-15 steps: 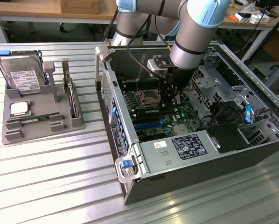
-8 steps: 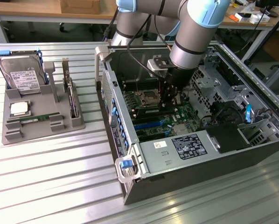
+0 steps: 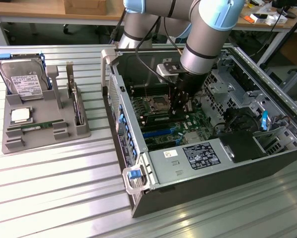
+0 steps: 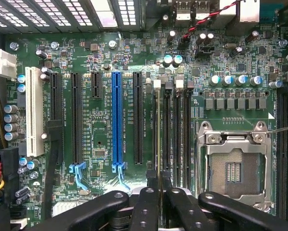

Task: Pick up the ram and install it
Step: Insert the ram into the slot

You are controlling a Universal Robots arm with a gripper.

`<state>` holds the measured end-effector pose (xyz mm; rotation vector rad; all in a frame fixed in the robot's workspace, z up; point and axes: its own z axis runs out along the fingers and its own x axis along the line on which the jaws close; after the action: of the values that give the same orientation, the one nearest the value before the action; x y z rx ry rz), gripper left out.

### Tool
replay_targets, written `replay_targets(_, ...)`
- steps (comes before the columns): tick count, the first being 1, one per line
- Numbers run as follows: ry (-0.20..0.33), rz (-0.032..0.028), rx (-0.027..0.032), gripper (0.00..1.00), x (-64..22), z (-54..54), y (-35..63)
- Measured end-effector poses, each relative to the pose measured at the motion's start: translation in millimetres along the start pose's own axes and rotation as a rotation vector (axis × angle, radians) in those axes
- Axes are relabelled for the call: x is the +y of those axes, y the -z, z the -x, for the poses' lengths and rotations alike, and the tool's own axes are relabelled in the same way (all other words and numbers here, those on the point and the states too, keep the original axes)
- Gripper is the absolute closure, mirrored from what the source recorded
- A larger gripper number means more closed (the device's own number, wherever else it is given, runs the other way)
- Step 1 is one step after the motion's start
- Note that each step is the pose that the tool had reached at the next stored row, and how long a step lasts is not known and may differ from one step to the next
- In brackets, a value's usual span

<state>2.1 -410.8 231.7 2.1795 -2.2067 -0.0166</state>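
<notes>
Arm: was seen reaching down into the open PC case [image 3: 198, 196] from above, w/ the gripper [image 3: 181, 108] lowered just over the mobo [image 3: 188, 125].
Claw state: jaws were seen drawn almost fully together, fingers [image 4: 146, 207] side by side w/ only a sliver between the tips; gripper [image 4: 158, 180] was aligned w/ the DIMM slots [image 4: 179, 134].
Hold: a thin pale strip was seen running from the fingertips along the slot nearest the blue PCIe slot [image 4: 117, 115]; whether a stick was pinched there could not be told.
Ram: a green stick w/ white label, a spare [image 3: 37, 126], was seen lying flat in the grey tray [image 3: 14, 145], outside the case, well apart from the gripper.
Tray contents: HDD [image 3: 24, 79] was stood at the tray's back; silver CPU chip [image 3: 20, 115] was laid just behind the spare ram.
CPU socket: was seen open and bare [image 4: 235, 168], just beside the DIMM slots.
Table: tray and case were set side by side on the ribbed metal table [image 3: 49, 188], tray at the exterior view's left.
</notes>
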Motion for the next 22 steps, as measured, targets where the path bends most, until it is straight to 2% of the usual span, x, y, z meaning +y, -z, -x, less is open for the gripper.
replay_targets(3,0.0,0.0,-0.0001,0.86,0.0,0.0,0.0)
replay_targets(4,0.0,0.0,0.0,0.8,0.0,0.0,0.0)
replay_targets(6,0.0,0.0,-0.0001,0.8,0.0,0.0,0.9)
replay_targets(8,0.0,-0.0004,-0.0001,0.8,0.5,0.2,10.6)
replay_targets(9,0.0,-0.0006,-0.0003,0.8,0.7,0.8,11.7)
replay_targets(10,0.0,-0.0006,-0.0003,0.88,0.7,1.1,12.3)
replay_targets(12,0.002,-0.0006,-0.0004,0.89,0.6,1.3,12.5)
replay_targets(17,0.011,0.018,0.0002,0.89,-50.0,1.9,13.8)
replay_targets(19,0.012,0.0219,0.0003,0.89,-63.6,1.8,14.2)
replay_targets(20,0.013,0.023,0.0003,0.89,-76.1,1.8,14.7)
replay_targets(21,0.013,0.0231,0.0006,0.89,-80.1,1.8,17.5)
replay_targets(22,0.013,0.0231,0.0002,0.89,-80.1,1.6,24.2)
